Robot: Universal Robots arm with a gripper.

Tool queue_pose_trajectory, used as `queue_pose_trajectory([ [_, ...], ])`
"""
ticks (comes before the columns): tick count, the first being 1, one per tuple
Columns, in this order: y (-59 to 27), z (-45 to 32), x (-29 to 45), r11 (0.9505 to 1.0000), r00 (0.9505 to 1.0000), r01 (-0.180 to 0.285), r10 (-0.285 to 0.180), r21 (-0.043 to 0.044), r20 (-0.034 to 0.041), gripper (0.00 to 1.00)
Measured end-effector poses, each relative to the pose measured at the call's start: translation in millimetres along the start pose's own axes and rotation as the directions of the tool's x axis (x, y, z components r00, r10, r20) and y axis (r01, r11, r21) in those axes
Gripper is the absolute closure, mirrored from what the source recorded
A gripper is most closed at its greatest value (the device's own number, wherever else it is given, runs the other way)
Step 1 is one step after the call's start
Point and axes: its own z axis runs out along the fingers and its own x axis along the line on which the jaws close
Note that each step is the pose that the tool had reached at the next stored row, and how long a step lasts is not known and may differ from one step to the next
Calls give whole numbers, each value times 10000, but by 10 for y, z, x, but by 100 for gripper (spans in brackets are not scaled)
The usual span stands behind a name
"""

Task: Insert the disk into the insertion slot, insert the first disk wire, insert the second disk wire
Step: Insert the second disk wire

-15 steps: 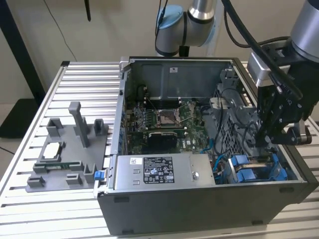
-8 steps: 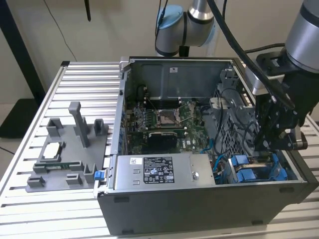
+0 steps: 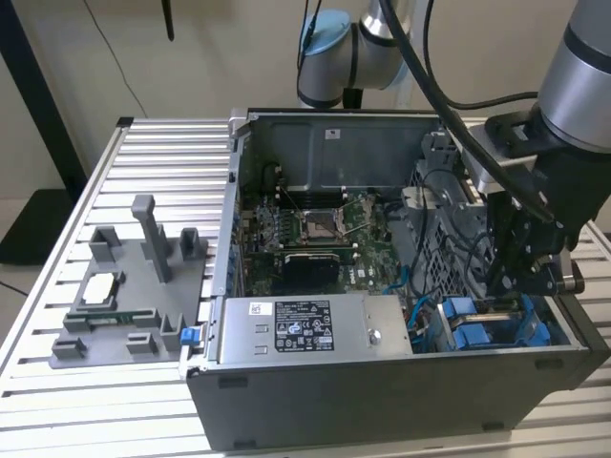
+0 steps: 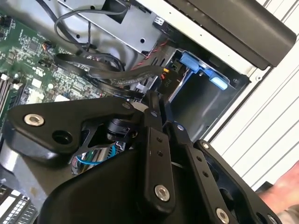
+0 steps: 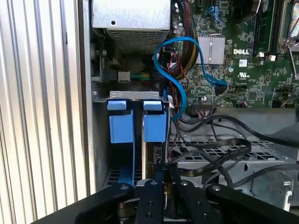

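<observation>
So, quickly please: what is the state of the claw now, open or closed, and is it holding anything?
Claw: fingers drawn close together, down inside the computer case by the blue disk carriers; whether it grips anything cannot be told.

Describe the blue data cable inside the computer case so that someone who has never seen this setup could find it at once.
Start at the open dark grey computer case on the slatted table, then go to the corner beside the silver power-supply box. In the first wrist view, the blue data cable loops from the green motherboard down past the blue disk carriers. It is flat and bright blue, unlike the black wires around it.
</observation>
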Motion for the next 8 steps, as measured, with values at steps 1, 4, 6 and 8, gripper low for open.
queue_pose_trajectory([
  [1,1,2,1,10000,10000,3,-3,0,-28,100],
  [4,1,2,1,10000,10000,3,-3,1,-47,100],
  [6,2,5,0,10000,10000,3,-3,1,-47,100],
  [8,3,17,1,10000,10000,4,-4,4,-50,100],
])
